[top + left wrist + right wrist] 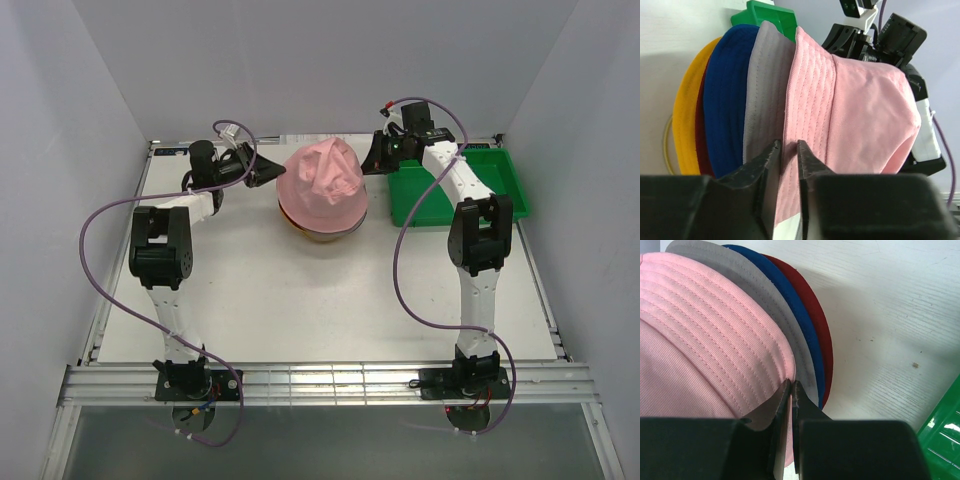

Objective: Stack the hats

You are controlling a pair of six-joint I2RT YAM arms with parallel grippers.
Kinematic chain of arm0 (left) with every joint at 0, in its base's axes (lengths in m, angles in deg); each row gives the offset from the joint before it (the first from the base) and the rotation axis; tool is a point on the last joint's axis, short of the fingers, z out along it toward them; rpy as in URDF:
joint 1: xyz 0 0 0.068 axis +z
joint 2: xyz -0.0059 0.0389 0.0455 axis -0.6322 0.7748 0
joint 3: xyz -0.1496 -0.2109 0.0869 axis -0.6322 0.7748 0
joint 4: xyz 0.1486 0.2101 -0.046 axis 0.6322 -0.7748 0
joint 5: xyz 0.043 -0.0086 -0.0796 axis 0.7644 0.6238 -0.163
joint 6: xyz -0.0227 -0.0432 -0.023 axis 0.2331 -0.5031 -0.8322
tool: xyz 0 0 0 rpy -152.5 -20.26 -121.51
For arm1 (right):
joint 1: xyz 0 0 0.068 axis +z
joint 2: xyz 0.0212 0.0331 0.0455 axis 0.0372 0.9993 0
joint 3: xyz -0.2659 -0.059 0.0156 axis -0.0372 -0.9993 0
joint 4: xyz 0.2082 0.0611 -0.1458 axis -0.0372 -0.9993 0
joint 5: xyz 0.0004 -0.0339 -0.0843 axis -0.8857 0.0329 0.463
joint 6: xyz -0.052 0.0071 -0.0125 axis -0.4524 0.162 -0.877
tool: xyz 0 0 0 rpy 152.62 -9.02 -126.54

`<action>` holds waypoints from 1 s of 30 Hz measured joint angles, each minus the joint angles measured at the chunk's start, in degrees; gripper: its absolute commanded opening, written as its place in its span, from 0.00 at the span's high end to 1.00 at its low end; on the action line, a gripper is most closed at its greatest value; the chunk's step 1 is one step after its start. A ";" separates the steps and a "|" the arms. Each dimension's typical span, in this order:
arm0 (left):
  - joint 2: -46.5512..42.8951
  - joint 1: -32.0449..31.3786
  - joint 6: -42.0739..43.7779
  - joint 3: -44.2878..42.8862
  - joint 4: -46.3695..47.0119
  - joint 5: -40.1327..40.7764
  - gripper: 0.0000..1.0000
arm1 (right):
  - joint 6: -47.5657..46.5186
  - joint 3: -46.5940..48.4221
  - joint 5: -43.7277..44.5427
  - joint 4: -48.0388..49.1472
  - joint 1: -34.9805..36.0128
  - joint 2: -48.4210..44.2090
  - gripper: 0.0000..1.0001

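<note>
Together, the left gripper (787, 150) and right gripper (791, 387) pinch the brim of the pink hat (322, 180).
Each gripper is narrowed onto that brim, at opposite edges. Under the pink hat nest the grey hat (767, 90), blue hat (727, 90), dark red hat (821, 330) and yellow hat (685, 110): five hats, one per colour, stacked at the far middle of the white table (300, 300). One green plastic bin (500, 195) sits to their right; pale walls (330, 60) enclose three sides.
</note>
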 measured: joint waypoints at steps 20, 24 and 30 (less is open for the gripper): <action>0.61 0.31 -0.74 4.52 3.50 1.11 1.00 | -0.04 -0.02 1.16 0.92 0.31 0.00 0.92; 1.05 0.83 -0.31 5.73 4.15 1.33 1.00 | -0.02 -0.17 1.42 1.22 0.31 0.00 0.92; 1.44 1.20 0.63 6.97 4.07 1.57 1.00 | 0.07 -1.20 1.36 2.21 0.28 0.00 0.92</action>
